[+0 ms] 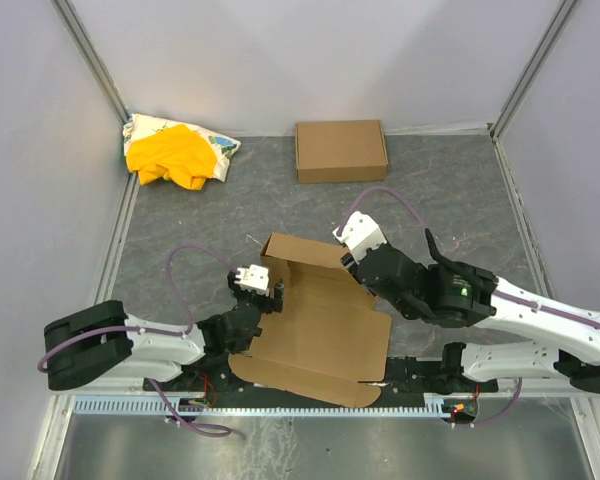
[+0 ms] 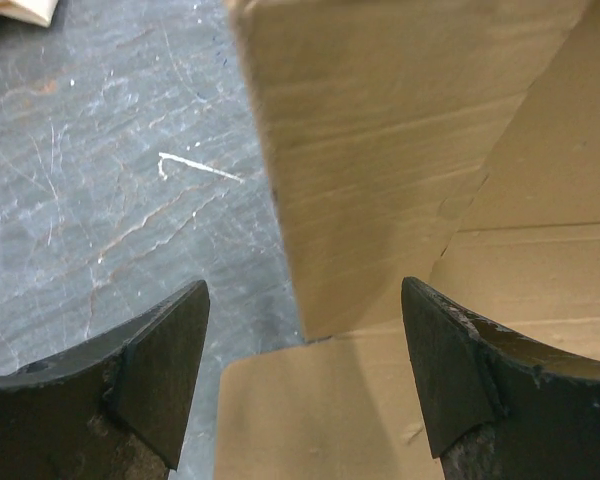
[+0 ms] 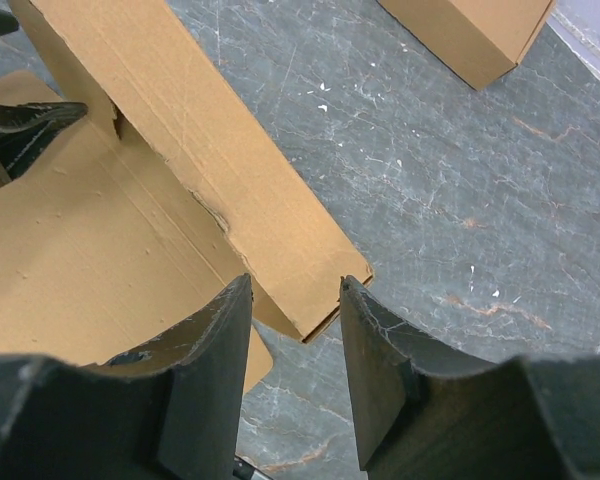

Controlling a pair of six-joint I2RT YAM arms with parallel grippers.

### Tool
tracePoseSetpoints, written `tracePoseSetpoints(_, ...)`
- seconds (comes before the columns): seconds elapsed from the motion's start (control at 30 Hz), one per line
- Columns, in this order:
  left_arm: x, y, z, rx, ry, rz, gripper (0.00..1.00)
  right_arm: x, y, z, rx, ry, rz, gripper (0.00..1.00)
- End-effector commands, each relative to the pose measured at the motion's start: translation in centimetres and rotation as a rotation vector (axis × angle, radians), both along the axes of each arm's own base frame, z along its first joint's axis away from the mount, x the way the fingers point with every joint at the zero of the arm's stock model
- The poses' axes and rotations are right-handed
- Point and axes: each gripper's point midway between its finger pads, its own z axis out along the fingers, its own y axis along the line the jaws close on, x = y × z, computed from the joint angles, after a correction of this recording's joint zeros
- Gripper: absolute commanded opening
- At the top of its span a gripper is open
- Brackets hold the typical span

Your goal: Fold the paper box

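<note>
The paper box (image 1: 320, 330) lies as a wide brown cardboard sheet at the near middle of the table, with its far panel (image 3: 230, 170) standing up. My left gripper (image 1: 273, 291) is at the box's left side. It is open wide in the left wrist view (image 2: 305, 375), straddling the raised panel's left end (image 2: 380, 150) over a flat side tab (image 2: 320, 420). My right gripper (image 1: 349, 263) is at the panel's right end. In the right wrist view it (image 3: 295, 320) is open, with the panel's corner (image 3: 325, 295) between the fingertips and not squeezed.
Another neat brown carton (image 1: 341, 150) sits at the back middle and shows in the right wrist view (image 3: 470, 35). A yellow cloth bundle (image 1: 175, 152) lies at the back left corner. Grey walls close in the table on three sides.
</note>
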Motion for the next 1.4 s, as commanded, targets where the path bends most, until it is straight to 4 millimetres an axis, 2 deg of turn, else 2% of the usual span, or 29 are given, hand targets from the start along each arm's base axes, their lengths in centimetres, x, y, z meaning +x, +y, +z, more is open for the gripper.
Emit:
tracePoseSetpoints(0.0, 1.3, -1.5, 3.7, -0.034, -0.109, 0.016, 0.84, 0.0, -0.3, 1.2, 0.067, -0.016, -0.013, 0.49)
tracePoseSetpoints(0.2, 2.1, -2.5, 3.2, -0.006, -0.119, 0.018, 0.82, -0.2, -0.4, 1.0, 0.061, -0.009, -0.005, 0.48)
tracePoseSetpoints(0.3, 2.6, -2.5, 3.2, -0.008, -0.134, 0.037, 0.77, -0.3, -0.5, 0.8, 0.062, -0.004, 0.0, 0.48)
tracePoseSetpoints(0.47, 3.6, -1.2, 2.9, -0.054, -0.159, 0.117, 0.53, -0.4, -0.4, 0.8, 0.065, 0.002, 0.009, 0.48)
tracePoseSetpoints(0.6, 4.0, -1.2, 2.6, -0.065, -0.174, 0.149, 0.31, -0.4, -0.5, 0.6, 0.056, -0.001, 0.008, 0.48)
tracePoseSetpoints(0.7, 4.6, -0.7, 2.6, -0.041, -0.189, 0.228, 0.05, -0.3, -0.5, 0.5, 0.053, 0.0, 0.006, 0.48)
tracePoseSetpoints(0.73, 4.8, -0.5, 2.7, -0.032, -0.195, 0.258, 0.03, -0.3, -0.5, 0.6, 0.053, 0.0, 0.006, 0.48)
tracePoseSetpoints(0.9, 5.5, 0.4, 3.0, 0.1, -0.203, 0.417, 0.03, -0.4, -0.6, 0.8, 0.058, 0.0, 0.003, 0.47)
tracePoseSetpoints(1.23, 5.7, 0.2, 1.1, 0.163, -0.208, 0.41, 0.03, -0.4, -1.0, 0.8, 0.055, -0.005, -0.006, 0.47)
tracePoseSetpoints(1.27, 5.7, 0.2, 0.9, 0.156, -0.206, 0.412, 0.04, -0.4, -1.1, 0.8, 0.052, -0.004, -0.007, 0.47)
tracePoseSetpoints(1.37, 5.5, 0.5, 0.9, 0.139, -0.202, 0.427, 0.27, -0.4, -1.2, 0.6, 0.045, -0.002, -0.005, 0.47)
